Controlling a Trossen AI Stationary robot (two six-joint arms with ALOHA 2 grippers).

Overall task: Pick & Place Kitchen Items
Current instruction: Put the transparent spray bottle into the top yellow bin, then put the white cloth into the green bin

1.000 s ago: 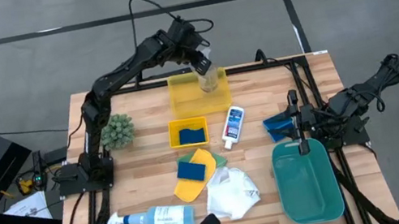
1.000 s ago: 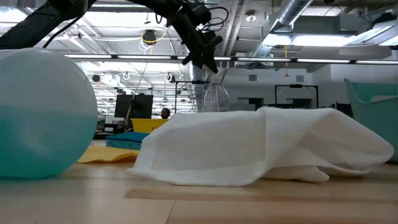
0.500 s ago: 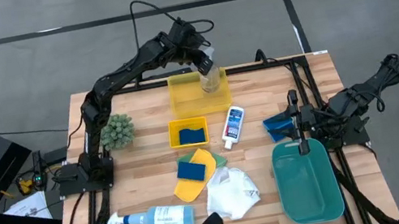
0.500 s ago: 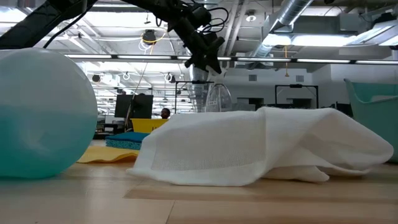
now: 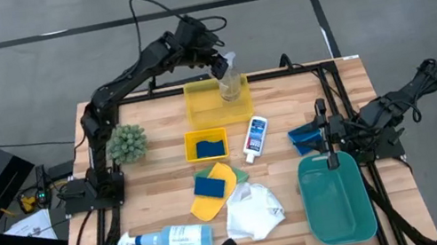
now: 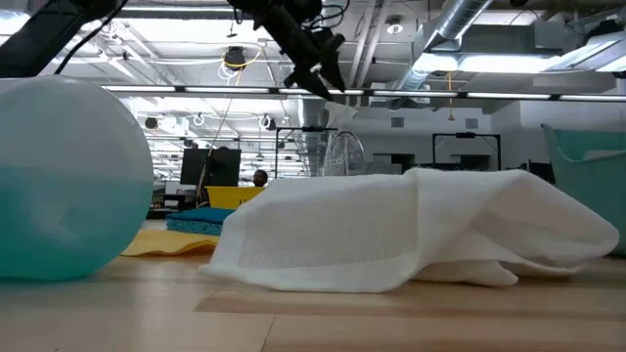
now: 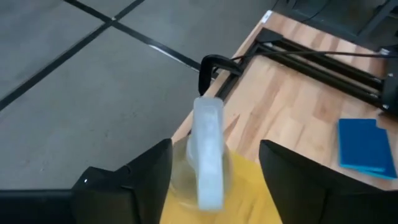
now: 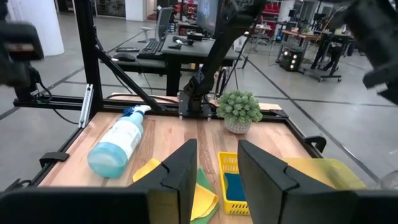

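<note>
Clear bottle's parked in the big yellow tray, left arm letting go

The left gripper (image 5: pixel 208 55) sits just above the clear spray bottle (image 5: pixel 230 84), fingers spread either side of the spray head with daylight between, so I'd call it released, not gripping. The bottle stands upright in the large yellow tray (image 5: pixel 203 112) at the tray's far right corner, long axis vertical; from the left wrist view the spray head (image 7: pixel 208 152) looks to point out past the tray's far edge, toward the floor side. My read: this placement is basically done, and the next move needs a clean lift straight up so the fingers don't clip the head and tip it. The right gripper (image 5: pixel 324 133) waits well right of the tray, fingers a little apart, holding nothing I can see.
</note>
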